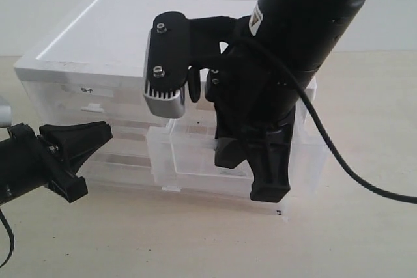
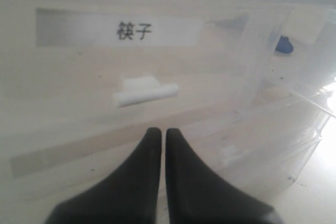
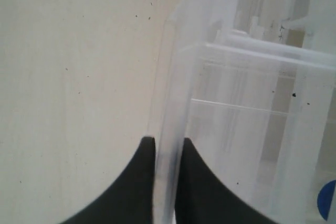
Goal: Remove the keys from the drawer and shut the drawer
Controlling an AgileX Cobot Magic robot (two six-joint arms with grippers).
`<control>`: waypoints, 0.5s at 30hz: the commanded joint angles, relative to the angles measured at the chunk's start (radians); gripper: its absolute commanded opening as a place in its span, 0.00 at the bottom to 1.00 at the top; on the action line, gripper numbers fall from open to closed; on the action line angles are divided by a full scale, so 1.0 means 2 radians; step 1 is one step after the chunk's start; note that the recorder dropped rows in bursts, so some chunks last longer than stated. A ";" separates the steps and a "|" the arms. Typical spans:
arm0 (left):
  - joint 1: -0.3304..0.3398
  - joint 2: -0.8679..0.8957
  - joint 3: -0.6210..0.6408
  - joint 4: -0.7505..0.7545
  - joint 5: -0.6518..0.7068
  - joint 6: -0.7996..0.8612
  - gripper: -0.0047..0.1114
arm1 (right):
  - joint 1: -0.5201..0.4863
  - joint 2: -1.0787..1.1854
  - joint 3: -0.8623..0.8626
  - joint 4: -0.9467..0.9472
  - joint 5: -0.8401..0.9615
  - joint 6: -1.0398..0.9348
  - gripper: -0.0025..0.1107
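As the right gripper point(image 3: 167, 142) pinches one drawer point(image 3: 181, 77), one blue fob point(image 3: 328, 200) shows.

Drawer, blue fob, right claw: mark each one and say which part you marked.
Drawer point(image 1: 182, 161), exterior view, its clear front wall.
Blue fob point(image 2: 284, 44), left wrist view, its middle.
Right claw point(image 3: 167, 141), right wrist view, midway between the fingertips.
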 commanded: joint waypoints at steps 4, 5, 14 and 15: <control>-0.001 0.002 -0.005 -0.026 0.001 -0.003 0.08 | 0.006 -0.012 -0.003 0.074 0.034 -0.016 0.21; -0.001 0.002 -0.005 -0.026 0.001 -0.003 0.08 | 0.006 -0.012 -0.003 0.074 0.034 -0.009 0.28; -0.001 0.002 -0.005 -0.024 0.001 -0.003 0.08 | 0.006 -0.017 -0.003 0.073 0.021 0.003 0.52; -0.001 0.002 -0.005 -0.022 0.001 -0.003 0.08 | 0.006 -0.018 -0.003 0.073 0.021 0.003 0.52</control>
